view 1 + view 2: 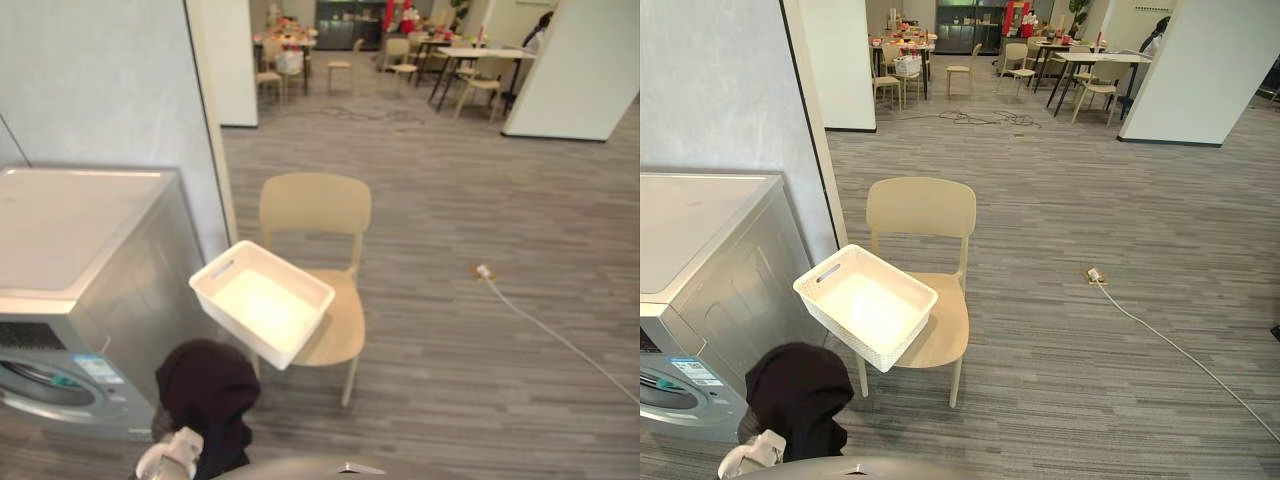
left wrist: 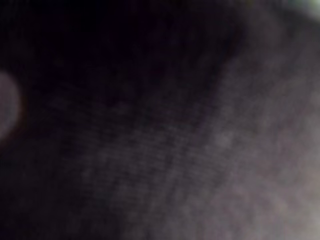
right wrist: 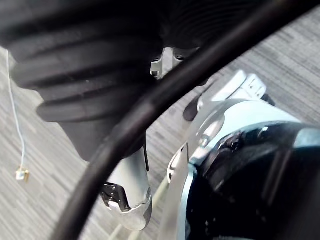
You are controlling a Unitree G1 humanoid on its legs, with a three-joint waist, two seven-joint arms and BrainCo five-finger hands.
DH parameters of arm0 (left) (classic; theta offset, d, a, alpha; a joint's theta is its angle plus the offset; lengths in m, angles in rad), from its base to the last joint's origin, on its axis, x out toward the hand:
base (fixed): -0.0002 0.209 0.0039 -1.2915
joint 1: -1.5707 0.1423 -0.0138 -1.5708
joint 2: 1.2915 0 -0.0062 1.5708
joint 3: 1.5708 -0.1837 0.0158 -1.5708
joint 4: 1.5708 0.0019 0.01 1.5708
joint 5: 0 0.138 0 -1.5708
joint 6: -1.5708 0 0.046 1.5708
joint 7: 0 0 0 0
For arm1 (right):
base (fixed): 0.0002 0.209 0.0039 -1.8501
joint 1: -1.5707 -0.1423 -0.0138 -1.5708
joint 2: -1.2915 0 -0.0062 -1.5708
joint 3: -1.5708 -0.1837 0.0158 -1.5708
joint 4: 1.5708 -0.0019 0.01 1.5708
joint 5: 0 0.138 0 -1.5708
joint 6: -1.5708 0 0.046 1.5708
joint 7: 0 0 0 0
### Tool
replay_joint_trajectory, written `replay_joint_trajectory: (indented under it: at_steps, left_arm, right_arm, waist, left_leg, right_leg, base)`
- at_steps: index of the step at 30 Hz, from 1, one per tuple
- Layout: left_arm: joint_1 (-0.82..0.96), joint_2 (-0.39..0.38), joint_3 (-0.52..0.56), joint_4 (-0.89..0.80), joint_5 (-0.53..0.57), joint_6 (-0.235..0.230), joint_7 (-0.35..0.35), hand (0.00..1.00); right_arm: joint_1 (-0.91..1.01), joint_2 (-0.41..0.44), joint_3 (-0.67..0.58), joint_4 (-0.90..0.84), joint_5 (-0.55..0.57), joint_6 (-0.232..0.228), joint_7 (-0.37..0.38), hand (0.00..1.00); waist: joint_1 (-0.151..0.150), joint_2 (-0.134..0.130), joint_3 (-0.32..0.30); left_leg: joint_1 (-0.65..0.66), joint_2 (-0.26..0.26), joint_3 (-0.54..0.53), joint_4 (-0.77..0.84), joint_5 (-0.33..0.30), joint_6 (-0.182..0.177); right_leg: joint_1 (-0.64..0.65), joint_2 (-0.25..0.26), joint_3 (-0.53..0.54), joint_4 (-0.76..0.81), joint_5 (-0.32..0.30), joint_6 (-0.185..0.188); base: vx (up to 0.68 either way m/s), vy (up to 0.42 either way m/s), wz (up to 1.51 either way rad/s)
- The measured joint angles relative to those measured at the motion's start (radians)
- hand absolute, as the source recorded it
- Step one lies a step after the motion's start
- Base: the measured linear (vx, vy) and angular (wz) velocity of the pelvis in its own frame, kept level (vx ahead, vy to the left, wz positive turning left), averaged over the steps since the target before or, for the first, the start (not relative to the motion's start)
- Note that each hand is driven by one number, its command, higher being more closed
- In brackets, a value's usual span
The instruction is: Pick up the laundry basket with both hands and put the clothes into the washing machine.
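Right hand: you see a dark ribbed cover over its back and wrist, matte black, with broad folds running across. Past the cover come silver fingers, smooth metal shells with silver tips. A small bright metal fitting sits where they meet the cover.

Left hand: you see blurred dark cloth; finer detail is unreadable.

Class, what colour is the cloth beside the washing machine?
Black; the cloth shows best in the right eye view.

Head cams look down, share washer; wrist cams v close
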Motion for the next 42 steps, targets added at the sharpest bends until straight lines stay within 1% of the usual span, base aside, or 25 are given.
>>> replay_joint_trajectory:
  at_steps: [9,11,12,13,16,19,20,21,22,23,24,25,27,28,29,30,31,32,33,35,36,39,40,41,42]
  left_arm:
    - [0.009,-0.012,0.016,0.075,0.057,0.008,0.001,1.0]
    - [0.004,-0.01,0.019,0.069,0.057,0.008,0.001,1.0]
    - [-0.014,-0.005,0.024,0.055,0.057,0.008,0.001,1.0]
    - [-0.028,-0.001,0.041,0.025,0.057,0.007,0.001,1.0]
    - [-0.035,-0.013,0.049,0.02,0.055,0.006,0.002,1.0]
    - [-0.028,-0.032,0.004,-0.028,0.055,0.008,0.003,1.0]
    - [-0.025,-0.048,-0.009,-0.059,0.055,0.008,0.002,1.0]
    - [-0.045,-0.054,-0.022,-0.067,0.054,0.008,0.002,1.0]
    - [-0.054,-0.057,-0.029,-0.07,0.054,0.01,0.002,1.0]
    - [-0.063,-0.064,-0.031,-0.082,0.054,0.013,0.002,1.0]
    - [-0.063,-0.067,-0.03,-0.094,0.054,0.013,0.003,1.0]
    - [-0.07,-0.074,-0.024,-0.1,0.053,0.012,0.004,1.0]
    - [-0.09,-0.071,-0.027,-0.106,0.053,0.012,0.006,1.0]
    - [-0.102,-0.07,-0.026,-0.106,0.053,0.012,0.008,1.0]
    - [-0.106,-0.069,-0.026,-0.106,0.053,0.012,0.01,1.0]
    - [-0.111,-0.07,-0.022,-0.1,0.052,0.012,0.016,1.0]
    - [-0.115,-0.06,-0.01,-0.092,0.052,0.008,0.021,1.0]
    - [-0.117,-0.058,-0.004,-0.091,0.052,0.008,0.022,1.0]
    - [-0.129,-0.057,-0.001,-0.088,0.052,0.006,0.023,1.0]
    - [-0.147,-0.038,-0.003,-0.074,0.051,0.006,0.03,1.0]
    - [-0.143,-0.025,-0.008,-0.069,0.043,0.008,0.036,1.0]
    - [-0.127,-0.01,-0.038,-0.076,0.041,0.01,0.036,1.0]
    - [-0.127,-0.011,-0.049,-0.077,0.035,0.012,0.035,1.0]
    - [-0.128,-0.009,-0.067,-0.084,0.033,0.02,0.033,1.0]
    - [-0.127,-0.01,-0.076,-0.089,0.033,0.028,0.028,1.0]
  right_arm:
    - [-0.074,-0.022,0.033,0.03,-0.004,-0.002,-0.023,0.0]
    - [-0.122,-0.033,0.055,0.028,-0.025,-0.008,-0.024,0.0]
    - [-0.149,-0.045,0.084,0.028,-0.042,-0.02,-0.023,0.0]
    - [-0.172,-0.055,0.122,0.027,-0.053,-0.022,-0.023,0.0]
    - [-0.176,-0.091,0.18,0.024,-0.081,-0.038,-0.023,0.0]
    - [-0.163,-0.112,0.206,-0.023,-0.121,-0.04,-0.029,0.0]
    - [-0.157,-0.12,0.208,-0.036,-0.131,-0.038,-0.035,0.0]
    - [-0.159,-0.117,0.209,-0.038,-0.147,-0.038,-0.041,0.0]
    - [-0.166,-0.122,0.207,-0.037,-0.154,-0.037,-0.044,0.0]
    - [-0.188,-0.133,0.203,-0.038,-0.156,-0.038,-0.055,0.0]
    - [-0.204,-0.136,0.2,-0.04,-0.155,-0.038,-0.068,0.0]
    - [-0.213,-0.133,0.183,-0.041,-0.153,-0.039,-0.074,0.0]
    - [-0.228,-0.12,0.148,-0.036,-0.143,-0.04,-0.086,0.0]
    - [-0.245,-0.11,0.113,-0.013,-0.136,-0.042,-0.091,0.0]
    - [-0.252,-0.107,0.097,-0.008,-0.135,-0.043,-0.091,0.0]
    - [-0.271,-0.1,0.067,0.01,-0.134,-0.04,-0.095,0.0]
    - [-0.285,-0.078,0.067,0.05,-0.13,-0.036,-0.101,0.0]
    - [-0.285,-0.069,0.07,0.065,-0.13,-0.036,-0.101,0.0]
    - [-0.287,-0.063,0.073,0.076,-0.131,-0.041,-0.103,0.0]
    - [-0.311,-0.066,0.076,0.103,-0.128,-0.036,-0.102,0.0]
    - [-0.319,-0.065,0.077,0.113,-0.121,-0.037,-0.101,0.0]
    - [-0.325,-0.089,0.074,0.134,-0.119,-0.036,-0.101,0.0]
    - [-0.328,-0.093,0.071,0.147,-0.12,-0.036,-0.101,0.0]
    - [-0.342,-0.105,0.057,0.152,-0.12,-0.03,-0.103,0.0]
    - [-0.343,-0.117,0.041,0.152,-0.12,-0.023,-0.105,0.0]
  waist:
    - [0.011,-0.001,0.067]
    - [0.017,0.011,0.093]
    - [0.016,0.008,0.139]
    - [0.019,-0.001,0.19]
    - [0.028,0.025,0.209]
    - [0.051,0.038,0.22]
    - [0.053,0.033,0.217]
    - [0.055,0.012,0.222]
    - [0.057,0.011,0.226]
    - [0.062,0.011,0.225]
    - [0.067,0.016,0.226]
    - [0.07,0.03,0.22]
    - [0.069,0.039,0.214]
    - [0.066,0.041,0.213]
    - [0.065,0.044,0.211]
    - [0.068,0.044,0.205]
    - [0.053,0.024,0.191]
    - [0.046,0.014,0.184]
    - [0.04,0.009,0.176]
    - [0.05,0.006,0.18]
    - [0.053,0.018,0.188]
    - [0.071,0.03,0.179]
    - [0.07,0.024,0.171]
    - [0.07,0.017,0.168]
    - [0.067,0.023,0.167]
  left_leg:
    - [0.001,0.002,0.013,0.001,-0.004,-0.001]
    - [-0.032,0.026,0.02,0.023,-0.037,-0.013]
    - [-0.079,0.054,0.001,0.109,-0.06,-0.019]
    - [-0.115,0.076,-0.025,0.193,-0.068,-0.023]
    - [-0.177,0.112,-0.115,0.228,-0.075,-0.039]
    - [-0.184,0.103,-0.165,0.128,-0.065,-0.056]
    - [-0.185,0.094,-0.18,0.081,-0.082,-0.075]
    - [-0.206,0.082,-0.167,0.084,-0.085,-0.066]
    - [-0.226,0.069,-0.16,0.126,-0.064,-0.035]
    - [-0.264,0.06,-0.12,0.262,-0.053,0.019]
    - [-0.265,0.075,-0.091,0.37,-0.07,0.052]
    - [-0.253,0.115,-0.064,0.475,-0.104,0.084]
    - [-0.232,0.186,-0.031,0.573,-0.173,0.103]
    - [-0.238,0.236,-0.011,0.624,-0.185,0.122]
    - [-0.238,0.251,0.005,0.631,-0.189,0.124]
    - [-0.246,0.225,0.043,0.63,-0.218,0.137]
    - [-0.248,0.165,0.028,0.563,-0.221,0.123]
    - [-0.242,0.138,0.012,0.52,-0.223,0.083]
    - [-0.252,0.122,0.007,0.49,-0.259,0.018]
    - [-0.294,0.098,-0.018,0.535,-0.278,0.031]
    - [-0.305,0.084,-0.035,0.561,-0.3,0.036]
    - [-0.327,0.031,-0.047,0.603,-0.346,0.051]
    - [-0.337,0.017,-0.049,0.61,-0.354,0.064]
    - [-0.349,-0.014,-0.043,0.617,-0.362,0.077]
    - [-0.352,-0.021,-0.024,0.644,-0.374,0.093]
  right_leg:
    - [-0.019,0.0,0.025,0.019,-0.001,0.0]
    - [-0.072,0.003,0.031,0.101,-0.026,-0.033]
    - [-0.12,0.004,0.028,0.202,-0.059,-0.054]
    - [-0.15,0.006,0.023,0.278,-0.081,-0.038]
    - [-0.151,0.044,-0.062,0.301,-0.108,-0.053]
    - [-0.151,0.032,-0.17,0.346,-0.147,-0.067]
    - [-0.147,0.007,-0.229,0.371,-0.169,-0.073]
    - [-0.137,-0.03,-0.282,0.376,-0.175,-0.089]
    - [-0.132,-0.053,-0.31,0.38,-0.175,-0.091]
    - [-0.124,-0.087,-0.355,0.381,-0.168,-0.091]
    - [-0.107,-0.105,-0.383,0.384,-0.158,-0.082]
    - [-0.076,-0.119,-0.431,0.385,-0.152,-0.074]
    - [-0.038,-0.143,-0.503,0.391,-0.143,-0.059]
    - [-0.015,-0.16,-0.548,0.391,-0.129,-0.042]
    - [-0.005,-0.166,-0.566,0.39,-0.12,-0.033]
    - [0.012,-0.177,-0.597,0.376,-0.094,-0.028]
    - [0.017,-0.176,-0.599,0.328,-0.097,-0.013]
    - [0.024,-0.171,-0.601,0.303,-0.092,-0.012]
    - [0.036,-0.168,-0.619,0.287,-0.068,-0.006]
    - [0.05,-0.177,-0.655,0.277,-0.046,-0.01]
    - [0.068,-0.185,-0.667,0.279,-0.039,-0.002]
    - [0.099,-0.248,-0.7,0.316,-0.041,0.004]
    - [0.1,-0.264,-0.712,0.325,-0.047,0.001]
    - [0.098,-0.305,-0.742,0.343,-0.062,-0.028]
    - [0.099,-0.335,-0.753,0.362,-0.07,-0.081]
  base:
    - [-0.02,0.005,-0.04]
    - [-0.05,-0.055,-0.13]
    - [-0.08,-0.104,0.28]
    - [-0.11,-0.104,0.42]
    - [-0.07,-0.115,0.57]
    - [-0.02,-0.128,0.98]
    - [-0.03,-0.072,1.56]
    - [-0.02,-0.026,1.5]
    - [-0.02,0.013,1.36]
    - [-0.01,-0.015,1.04]
    - [-0.01,-0.011,1.15]
    - [0.0,0.023,0.94]
    - [0.04,0.145,1.15]
    - [0.06,0.194,1.11]
    - [0.1,0.325,0.96]
    - [0.08,0.236,0.95]
    - [0.09,0.286,1.04]
    - [0.06,0.254,1.27]
    - [0.04,0.316,1.1]
    - [0.02,0.277,0.72]
    - [0.01,0.165,0.36]
    - [-0.01,0.163,0.36]
    - [-0.04,0.177,0.54]
    - [0.04,0.218,0.61]
    - [0.1,0.291,0.64]
